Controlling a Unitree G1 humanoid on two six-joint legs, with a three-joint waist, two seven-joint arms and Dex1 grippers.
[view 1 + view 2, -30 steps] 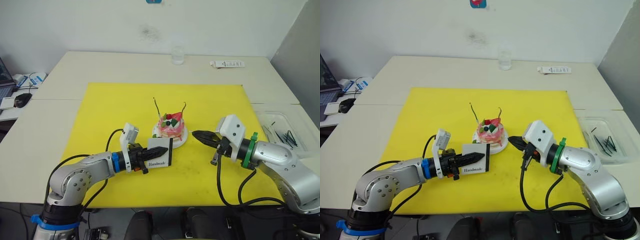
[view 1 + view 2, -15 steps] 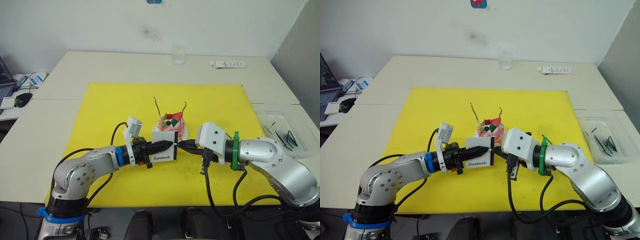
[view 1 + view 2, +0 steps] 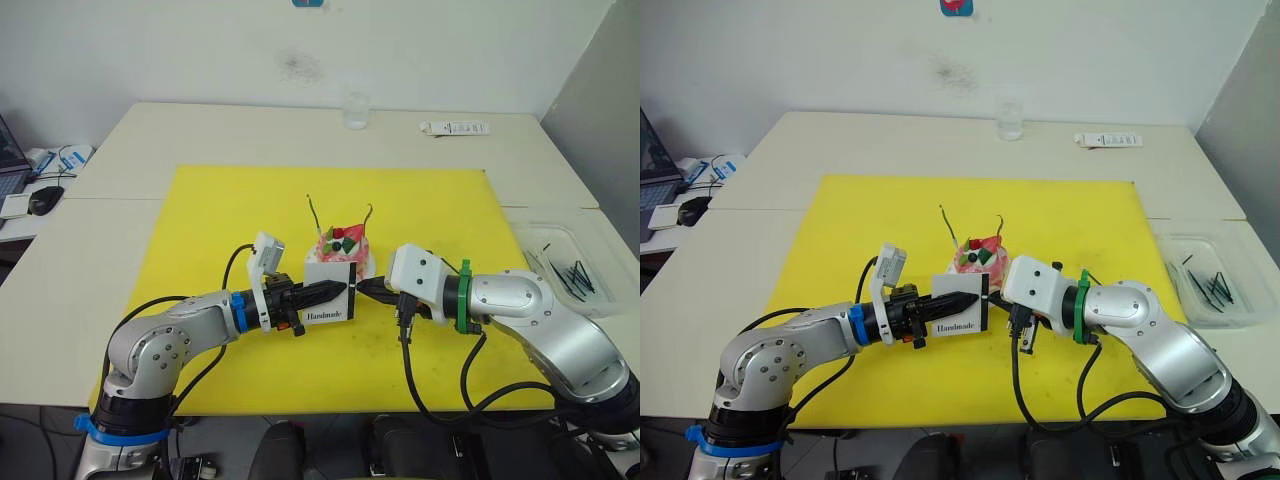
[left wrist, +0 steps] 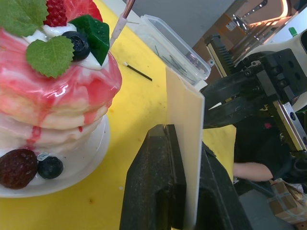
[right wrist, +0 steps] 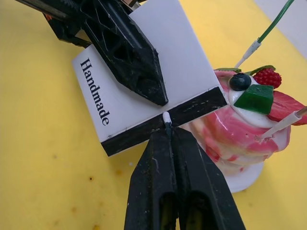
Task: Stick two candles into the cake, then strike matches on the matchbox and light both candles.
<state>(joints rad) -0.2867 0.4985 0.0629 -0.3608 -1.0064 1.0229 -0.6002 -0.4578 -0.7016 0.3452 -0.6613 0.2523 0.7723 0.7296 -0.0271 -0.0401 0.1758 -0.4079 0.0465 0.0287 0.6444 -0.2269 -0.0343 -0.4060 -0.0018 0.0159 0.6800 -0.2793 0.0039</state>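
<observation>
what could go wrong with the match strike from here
The match sticks out only a little past the right gripper, so the fingers may rub the black strip instead of the head, or the match could snap.

The matchbox is held upright by the left gripper right beside the cake; a hard stroke might push it into the cake or the candles.

pink cake on white plate, two candles upright in it, matchbox on edge just near, match tip on its black strip
</observation>
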